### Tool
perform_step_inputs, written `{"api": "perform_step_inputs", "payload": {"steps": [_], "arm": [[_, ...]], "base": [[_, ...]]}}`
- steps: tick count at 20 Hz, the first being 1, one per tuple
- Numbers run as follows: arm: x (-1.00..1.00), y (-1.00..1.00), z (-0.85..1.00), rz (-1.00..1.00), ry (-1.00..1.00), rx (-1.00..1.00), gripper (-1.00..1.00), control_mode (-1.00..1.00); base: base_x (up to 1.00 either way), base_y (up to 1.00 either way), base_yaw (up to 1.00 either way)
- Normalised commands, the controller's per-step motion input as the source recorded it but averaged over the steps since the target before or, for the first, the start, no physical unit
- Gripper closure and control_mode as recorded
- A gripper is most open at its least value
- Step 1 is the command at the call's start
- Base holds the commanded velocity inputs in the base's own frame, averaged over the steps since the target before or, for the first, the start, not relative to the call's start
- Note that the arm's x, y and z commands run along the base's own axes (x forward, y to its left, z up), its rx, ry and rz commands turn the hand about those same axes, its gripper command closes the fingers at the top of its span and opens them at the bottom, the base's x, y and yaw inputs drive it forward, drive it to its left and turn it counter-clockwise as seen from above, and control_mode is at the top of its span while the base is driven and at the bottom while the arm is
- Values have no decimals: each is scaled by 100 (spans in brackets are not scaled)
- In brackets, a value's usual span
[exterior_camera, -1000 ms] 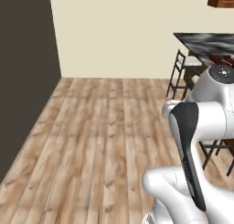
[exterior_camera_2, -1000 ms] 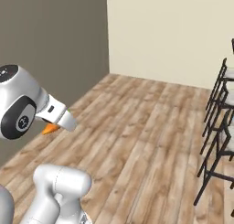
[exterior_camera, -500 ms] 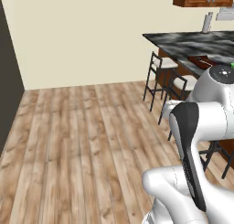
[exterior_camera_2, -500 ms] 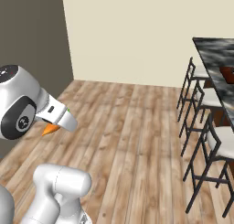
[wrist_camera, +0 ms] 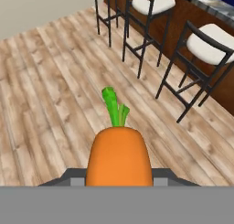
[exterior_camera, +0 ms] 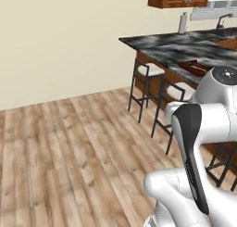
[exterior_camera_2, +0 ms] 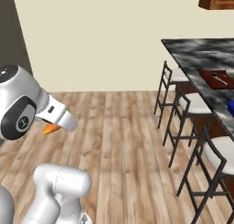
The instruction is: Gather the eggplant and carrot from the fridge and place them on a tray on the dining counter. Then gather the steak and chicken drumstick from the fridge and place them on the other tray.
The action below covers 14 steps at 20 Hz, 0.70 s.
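Base has swung round since a second ago: dining counter (exterior_camera_2: 192, 51) now ahead-right of the gripper (wrist_camera: 119, 175), which pinches the carrot (wrist_camera: 119, 159) (leaf end forward). Transport step; next, drive closer, reach over the stools (exterior_camera_2: 194, 104) to the tray (exterior_camera_2: 218, 78)

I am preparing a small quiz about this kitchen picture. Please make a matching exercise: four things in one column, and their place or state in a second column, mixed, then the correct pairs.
Things:
1. carrot
2. wooden tray
3. bar stools
4. claw

Places or states:
A. on the wood floor beside the dining counter
B. shut on a vegetable
C. held, green tip pointing away from the hand camera
D. on the marbled stone top

Pairs: 1-C, 2-D, 3-A, 4-B
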Motion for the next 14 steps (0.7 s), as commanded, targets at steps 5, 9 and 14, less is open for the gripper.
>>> {"api": "perform_step_inputs", "payload": {"steps": [5,9,14], "arm": [[0,0,0,0,0,0,100,100],[0,0,0,0,0,0,100,100],[0,0,0,0,0,0,100,100]], "base": [[93,51,-38],[93,47,-38],[92,44,-37]]}}
